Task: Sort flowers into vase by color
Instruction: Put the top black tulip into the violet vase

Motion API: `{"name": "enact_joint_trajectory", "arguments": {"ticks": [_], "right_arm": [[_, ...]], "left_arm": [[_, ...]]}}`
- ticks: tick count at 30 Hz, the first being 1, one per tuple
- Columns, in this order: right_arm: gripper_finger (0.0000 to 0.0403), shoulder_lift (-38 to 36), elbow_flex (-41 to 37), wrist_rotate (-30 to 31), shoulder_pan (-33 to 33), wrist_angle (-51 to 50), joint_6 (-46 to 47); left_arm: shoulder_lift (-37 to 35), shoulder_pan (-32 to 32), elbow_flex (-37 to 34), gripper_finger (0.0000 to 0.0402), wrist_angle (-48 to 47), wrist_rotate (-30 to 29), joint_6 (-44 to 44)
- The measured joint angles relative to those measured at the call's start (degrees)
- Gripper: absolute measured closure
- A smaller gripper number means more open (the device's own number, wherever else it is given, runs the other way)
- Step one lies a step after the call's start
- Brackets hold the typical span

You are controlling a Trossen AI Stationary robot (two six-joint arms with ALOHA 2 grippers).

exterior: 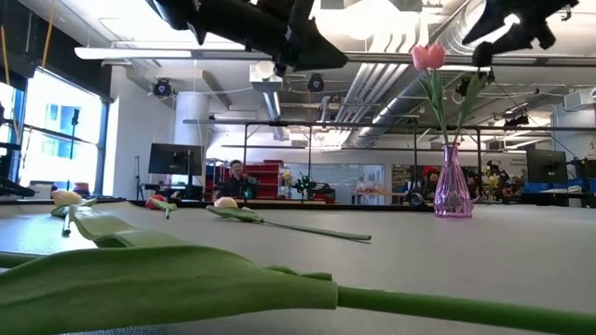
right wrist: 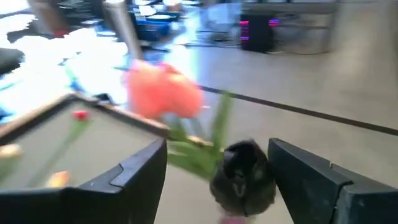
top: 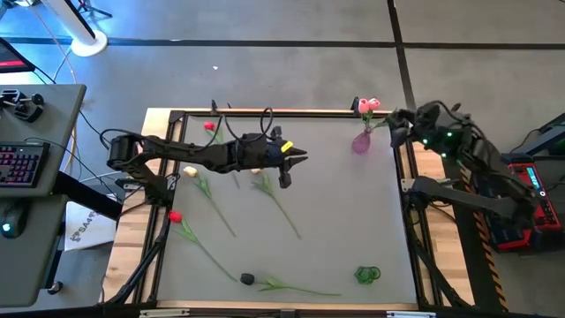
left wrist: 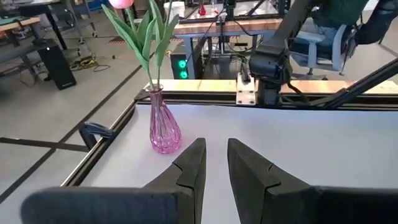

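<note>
Lying scattered across the grey desk (top: 335,221) are loose flowers (top: 274,199); two pink tulips are standing in the pink vase (top: 361,142). Right tool (top: 395,124) is hanging spread above it; left tool (top: 296,159), nearly pressed together, is hovering mid-desk. Beyond, a workshop.

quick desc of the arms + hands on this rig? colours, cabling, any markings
Both arms are dark, near black, with jointed links. The left arm trails loose black cables and has a yellow mark by its wrist; its hand has two flat, dark, wedge-shaped fingers. The right arm shows small green lights; its hand has the same blocky dark fingers.
</note>
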Motion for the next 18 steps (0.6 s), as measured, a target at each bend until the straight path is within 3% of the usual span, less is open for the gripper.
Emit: {"name": "enact_joint_trajectory", "arguments": {"ticks": [7,13,18], "right_arm": [[0.0135,0.14,0.24,-19.07,0.0,1.97,3.1],[0.0135,0.17,-0.39,-23.84,0.37,3.57,3.36],[0.0135,-0.38,-0.39,-24.71,2.65,13.2,-1.45]], "left_arm": [[0.02,-1.1,0.0,0.0348,-1.39,-0.02,0.2],[0.02,-1.22,-0.02,0.0348,-3.18,-0.04,1.46],[0.02,-1.3,-0.02,0.0348,-3.22,-0.07,1.21]]}}
